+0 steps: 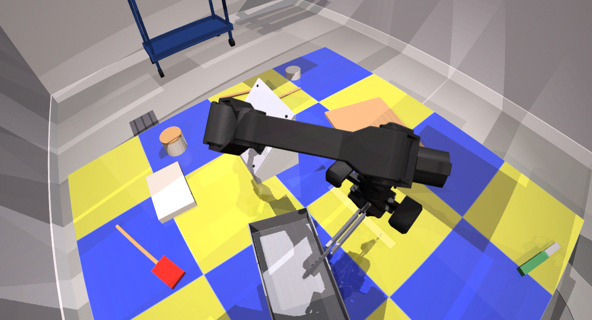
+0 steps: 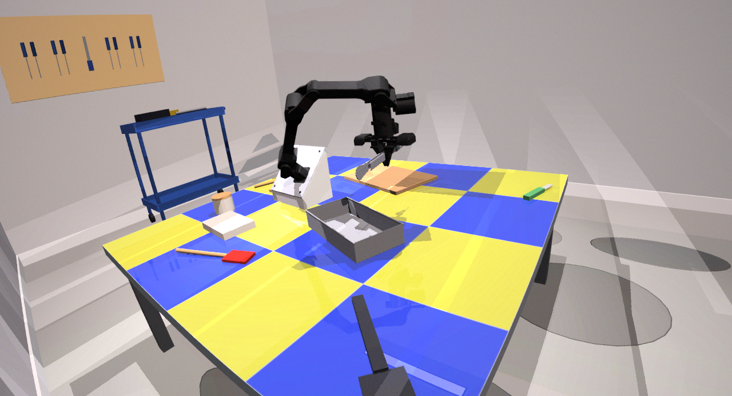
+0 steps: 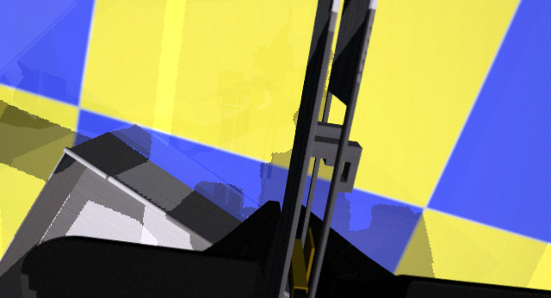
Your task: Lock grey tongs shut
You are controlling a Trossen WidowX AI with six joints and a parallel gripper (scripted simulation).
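Note:
My gripper [image 1: 363,208] [image 2: 385,157] [image 3: 282,214] is shut on the grey tongs [image 1: 346,232] [image 2: 370,164] [image 3: 327,96] and holds them in the air. The tongs' two arms lie close together and nearly parallel. They slope down from my fingers, with the toothed tips lowest, over the near corner of the roasting tin [image 1: 264,252] [image 2: 376,240] [image 3: 56,195]. The tin is empty. The wooden board [image 1: 360,111] [image 2: 409,181] lies flat farther back, partly hidden by my arm in the top view, with nothing on it.
The white arm base [image 1: 268,102] [image 2: 312,181] stands behind the tin. A white block [image 1: 169,192], a cork-lidded jar [image 1: 173,141] and a red spatula [image 1: 167,272] lie to the left. A green marker [image 1: 538,260] lies at the right edge. A blue cart [image 1: 186,36] stands off the table.

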